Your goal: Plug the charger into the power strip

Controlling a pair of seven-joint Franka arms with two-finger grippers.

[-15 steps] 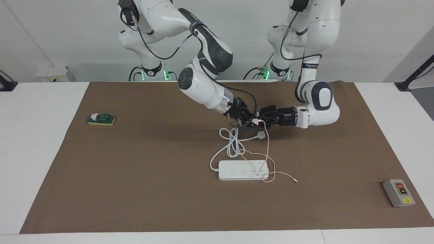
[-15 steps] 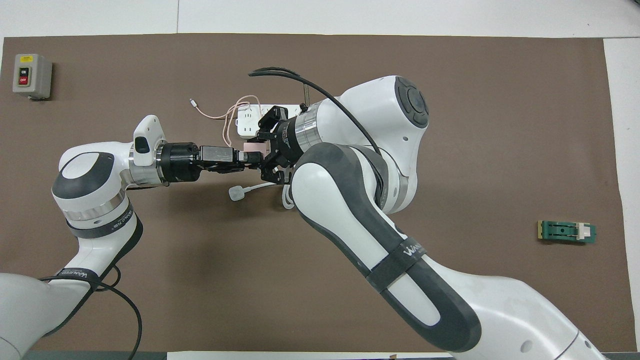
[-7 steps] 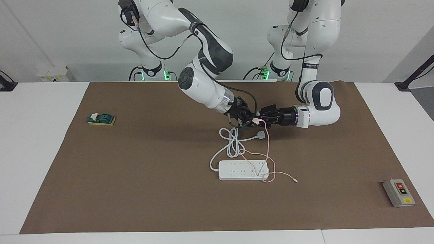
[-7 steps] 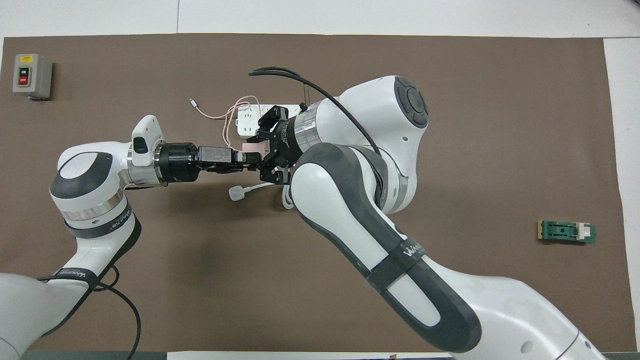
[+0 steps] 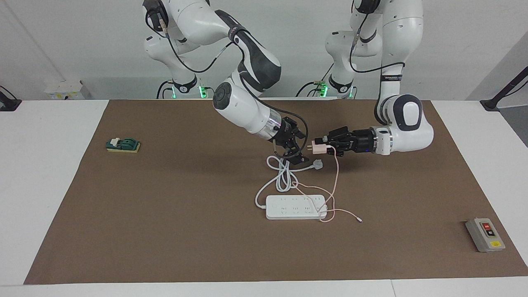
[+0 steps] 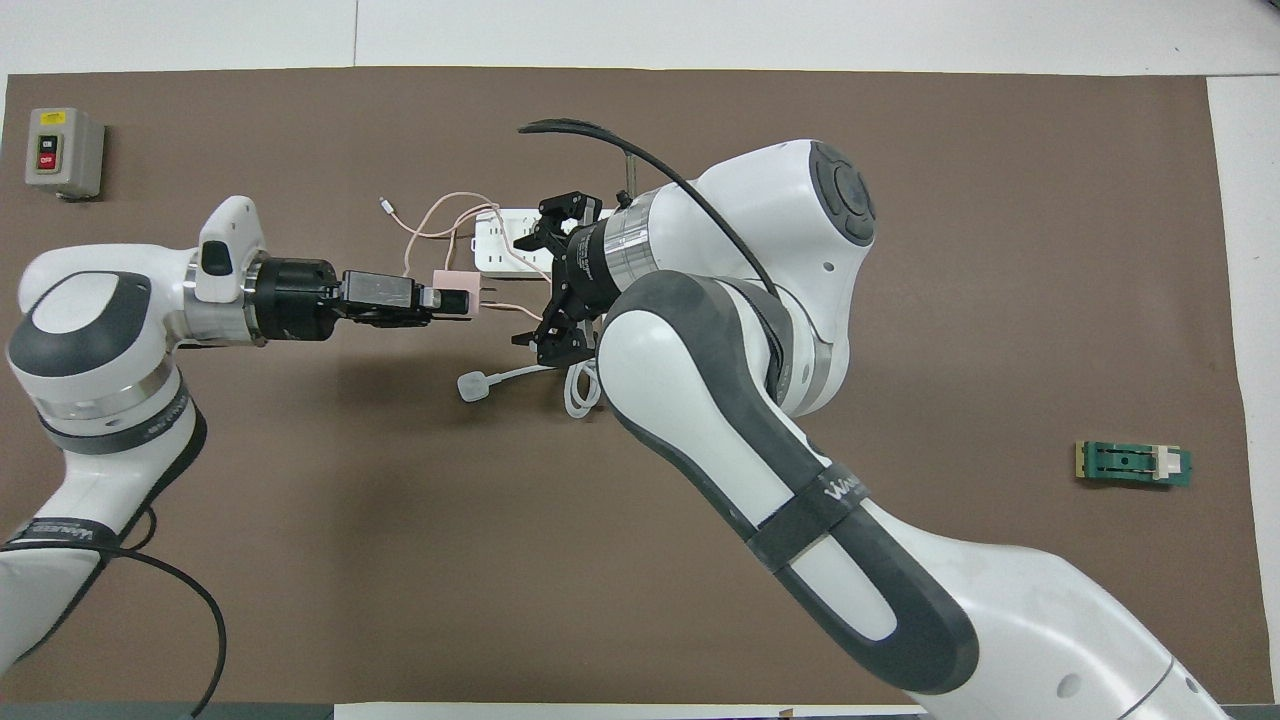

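The left gripper is gripping the charger with its jaws closed on the pink body, holding it in the air above the mat, prongs pointing toward the right gripper. The right gripper is standing just beside it with jaws spread wide, holding nothing. The pink cable is hanging down to the power strip, which is lying flat on the mat.

Pale pink charger is trailing a thin pink cable across the white power strip and its white cord. Brown mat is covering the white desk. Grey box is showing red and black buttons; a green block is sitting on yellow.
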